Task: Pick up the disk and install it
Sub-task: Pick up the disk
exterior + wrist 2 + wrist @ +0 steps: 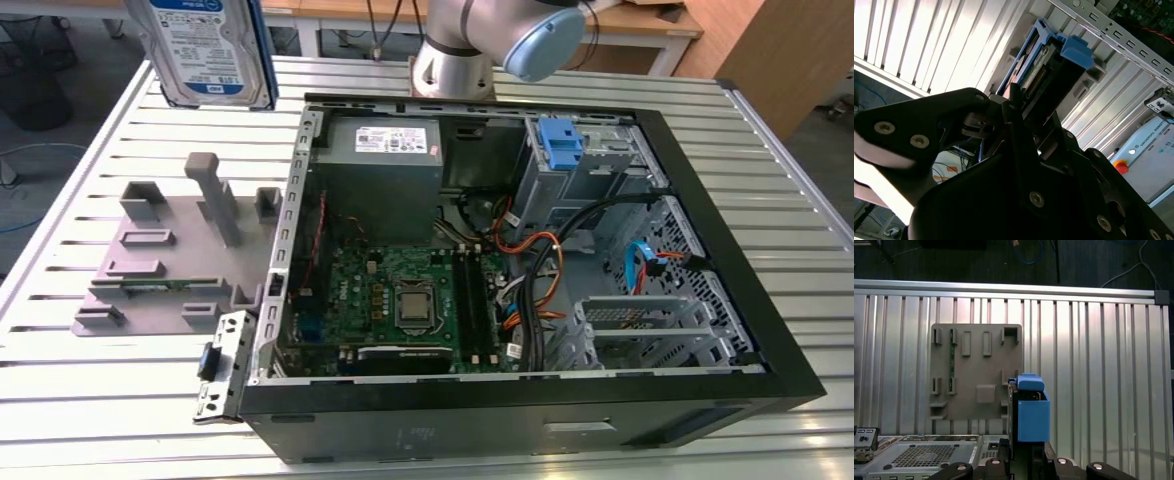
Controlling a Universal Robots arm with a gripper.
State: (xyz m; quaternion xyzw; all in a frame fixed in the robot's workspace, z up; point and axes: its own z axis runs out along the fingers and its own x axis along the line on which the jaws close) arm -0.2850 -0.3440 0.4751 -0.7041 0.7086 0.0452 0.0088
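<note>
aloft, gripper clamping disk, clear of case

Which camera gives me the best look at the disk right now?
The exterior view: the disk faces that camera, showing its labelled face, though its top is cropped. Both wrist views show it edge-on, mostly its blue carrier, clamped in the gripper.

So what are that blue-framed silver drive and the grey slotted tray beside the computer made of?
The flat silver hard drive is probably metal under a glossy printed label; its blue carrier frame looks like matte moulded plastic, evenly coloured. The grey slotted tray seems matte plastic, uniform and unreflective, though painted metal is possible.
</note>
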